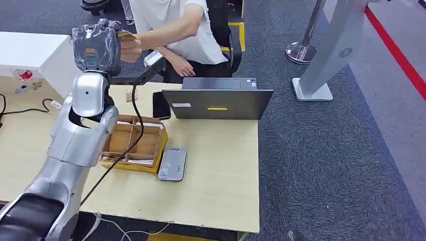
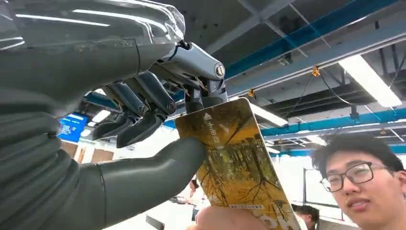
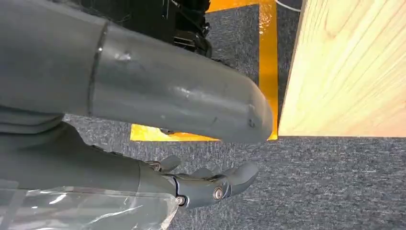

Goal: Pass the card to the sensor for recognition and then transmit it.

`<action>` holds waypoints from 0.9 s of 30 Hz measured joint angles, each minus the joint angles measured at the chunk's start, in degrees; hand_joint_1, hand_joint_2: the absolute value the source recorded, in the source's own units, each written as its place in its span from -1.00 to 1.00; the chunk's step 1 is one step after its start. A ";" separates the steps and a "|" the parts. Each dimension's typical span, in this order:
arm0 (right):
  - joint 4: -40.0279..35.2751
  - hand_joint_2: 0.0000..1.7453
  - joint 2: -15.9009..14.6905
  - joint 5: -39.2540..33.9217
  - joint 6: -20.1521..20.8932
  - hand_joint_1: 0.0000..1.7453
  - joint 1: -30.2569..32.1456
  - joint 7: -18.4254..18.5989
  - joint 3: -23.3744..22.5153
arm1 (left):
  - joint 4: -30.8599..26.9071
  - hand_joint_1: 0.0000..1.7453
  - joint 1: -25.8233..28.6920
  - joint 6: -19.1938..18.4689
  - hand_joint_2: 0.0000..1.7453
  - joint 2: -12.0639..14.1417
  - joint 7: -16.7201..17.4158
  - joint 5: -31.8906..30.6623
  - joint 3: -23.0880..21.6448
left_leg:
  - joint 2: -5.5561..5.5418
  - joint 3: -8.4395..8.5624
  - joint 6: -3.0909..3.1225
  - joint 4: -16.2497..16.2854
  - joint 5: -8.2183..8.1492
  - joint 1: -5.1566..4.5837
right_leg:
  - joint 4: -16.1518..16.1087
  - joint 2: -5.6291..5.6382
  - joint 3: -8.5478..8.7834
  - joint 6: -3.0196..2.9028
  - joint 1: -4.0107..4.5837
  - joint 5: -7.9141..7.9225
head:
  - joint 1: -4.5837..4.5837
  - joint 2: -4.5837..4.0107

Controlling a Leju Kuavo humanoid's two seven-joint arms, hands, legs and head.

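**Card held up at the far edge of the table, person's hand on it**

Head view: the left arm is reaching up and forward, its left hand [image 1: 97,46] raised above the far left part of the wooden table [image 1: 221,165]. The card [image 1: 126,35] is sticking out of that hand toward a seated person [image 1: 186,30], whose hand [image 1: 131,50] is meeting the card's other end. On the table a grey card sensor [image 1: 172,163] is lying flat just beside a yellow cardboard box [image 1: 134,145] with dividers. An open grey laptop [image 1: 217,103] is sitting behind them, with a black phone [image 1: 161,105] at its left. A black cable is trailing from the arm down past the box.

Left wrist view: the left hand [image 2: 143,120] is pinching the card [image 2: 234,163] between the thick grey thumb [image 2: 158,167] and a darker finger; the remaining fingers are curling loosely beside it. The card is yellow-gold with a printed tree scene. A person's fingertip [image 2: 225,219] is touching the card's far end. Ceiling beams and strip lights are showing behind.

Right wrist view: the right hand [image 3: 201,184] is hanging beside the table's wooden edge [image 3: 344,72], over grey carpet and a yellow floor strip. Its fingers are lying apart and lightly bent, holding nothing.
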 joint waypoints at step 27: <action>0.13 -1.00 0.00 -0.63 -0.09 -1.00 0.12 -0.20 0.02 | 7.08 -1.00 -0.57 -1.52 1.00 -0.52 -2.85 -0.02 -0.26 | 0.04 -0.07 -0.01 -0.03 -0.01 0.00 | 0.02 0.03 -0.05 0.00 0.01 0.00 | 0.00 0.00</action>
